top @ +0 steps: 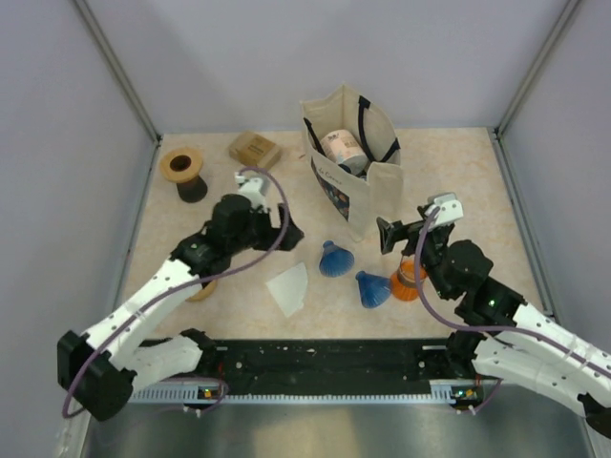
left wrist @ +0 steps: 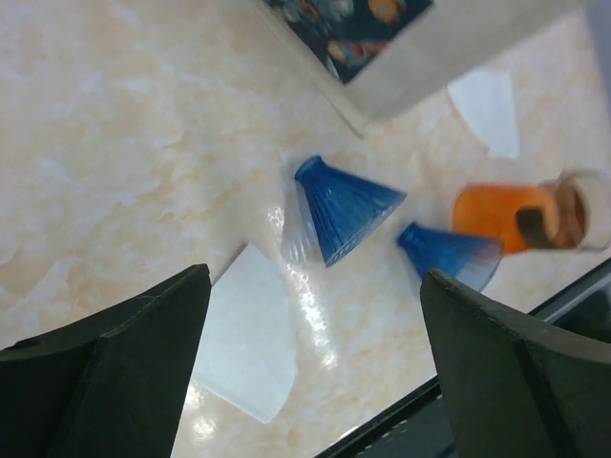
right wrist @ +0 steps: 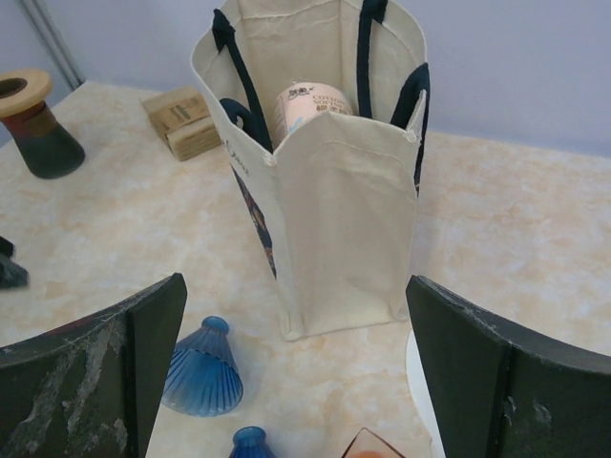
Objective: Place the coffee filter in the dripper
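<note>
A white paper coffee filter [top: 289, 288] lies flat on the table, and in the left wrist view [left wrist: 246, 334] it sits near my left finger. Two blue ribbed drippers [top: 334, 260] [top: 372, 288] lie on their sides to its right, also in the left wrist view [left wrist: 339, 205] [left wrist: 449, 253]. An orange dripper [top: 409, 281] lies beside them. My left gripper [top: 279, 232] [left wrist: 315, 281] is open and empty above the table, behind the filter. My right gripper [top: 389, 235] [right wrist: 296, 286] is open and empty, facing the tote bag.
A cream tote bag [top: 353, 162] stands at the back centre with a paper roll [right wrist: 310, 105] inside. A wooden block [top: 254, 150] and a wood-topped dark stand [top: 183, 172] sit at the back left. A second white paper piece [left wrist: 487, 110] lies near the bag's base.
</note>
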`<state>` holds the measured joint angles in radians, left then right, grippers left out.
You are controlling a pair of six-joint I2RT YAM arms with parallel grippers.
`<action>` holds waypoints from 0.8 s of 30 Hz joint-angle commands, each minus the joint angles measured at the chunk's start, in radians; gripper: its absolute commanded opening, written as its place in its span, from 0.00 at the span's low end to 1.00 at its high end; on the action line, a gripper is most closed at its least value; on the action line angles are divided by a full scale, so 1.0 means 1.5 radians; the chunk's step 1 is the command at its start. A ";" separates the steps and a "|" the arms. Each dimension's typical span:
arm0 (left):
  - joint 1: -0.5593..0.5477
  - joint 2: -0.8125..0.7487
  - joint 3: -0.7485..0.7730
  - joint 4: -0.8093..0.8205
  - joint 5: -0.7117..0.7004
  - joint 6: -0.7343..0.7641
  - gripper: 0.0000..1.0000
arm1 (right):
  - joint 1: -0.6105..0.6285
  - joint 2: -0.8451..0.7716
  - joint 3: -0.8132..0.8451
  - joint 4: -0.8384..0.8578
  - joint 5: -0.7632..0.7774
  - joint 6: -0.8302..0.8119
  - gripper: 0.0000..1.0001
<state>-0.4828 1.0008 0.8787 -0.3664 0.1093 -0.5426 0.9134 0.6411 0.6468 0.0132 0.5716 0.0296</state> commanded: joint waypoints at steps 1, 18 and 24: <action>-0.141 0.104 0.019 0.012 -0.136 0.161 0.92 | 0.006 -0.009 0.002 -0.063 0.049 0.074 0.99; -0.229 0.302 0.046 0.160 -0.163 0.240 0.82 | 0.006 -0.121 -0.050 -0.068 0.089 0.079 0.99; -0.247 0.352 0.071 0.161 -0.158 0.255 0.71 | 0.006 -0.132 -0.058 -0.063 0.105 0.073 0.99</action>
<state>-0.8288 1.4868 0.9268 -0.1780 -0.1036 -0.1932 0.9138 0.4561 0.5632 -0.1112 0.6998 0.1425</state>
